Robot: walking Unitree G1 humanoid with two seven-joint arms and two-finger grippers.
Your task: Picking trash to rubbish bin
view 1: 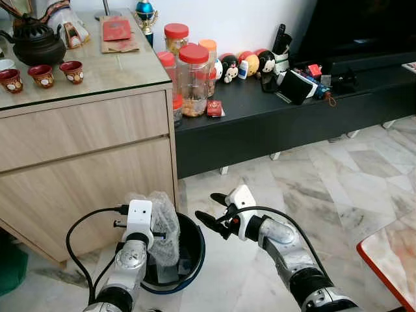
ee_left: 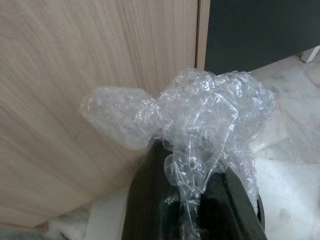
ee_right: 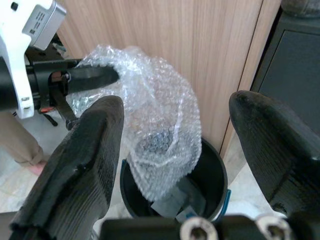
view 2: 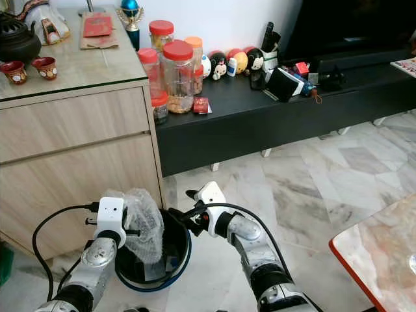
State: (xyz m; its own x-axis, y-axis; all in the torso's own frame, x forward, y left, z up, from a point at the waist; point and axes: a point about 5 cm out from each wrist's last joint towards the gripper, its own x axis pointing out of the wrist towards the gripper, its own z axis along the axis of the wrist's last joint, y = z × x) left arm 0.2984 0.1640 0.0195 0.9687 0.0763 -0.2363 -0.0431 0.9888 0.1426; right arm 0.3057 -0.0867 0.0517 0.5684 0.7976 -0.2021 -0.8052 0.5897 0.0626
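Note:
A crumpled wad of clear bubble wrap (view 1: 166,222) hangs over a black rubbish bin with a blue rim (view 1: 195,261) on the floor by the cabinet. My left gripper (view 1: 161,232) is shut on the bubble wrap, its black fingers (ee_left: 145,200) pinching the upper part of the wad (ee_left: 200,115). My right gripper (view 1: 212,212) stands open just right of the bin with nothing between its fingers (ee_right: 85,165). In the right wrist view the wrap (ee_right: 155,130) dips into the bin (ee_right: 215,176), which holds some paper scraps.
A wooden cabinet (view 1: 84,149) with a tea set stands right behind the bin. A low black bench (view 1: 273,114) carries jars, figurines and small items. A red-edged table corner (view 1: 390,253) is at the lower right. Marble floor (view 1: 338,182) lies between.

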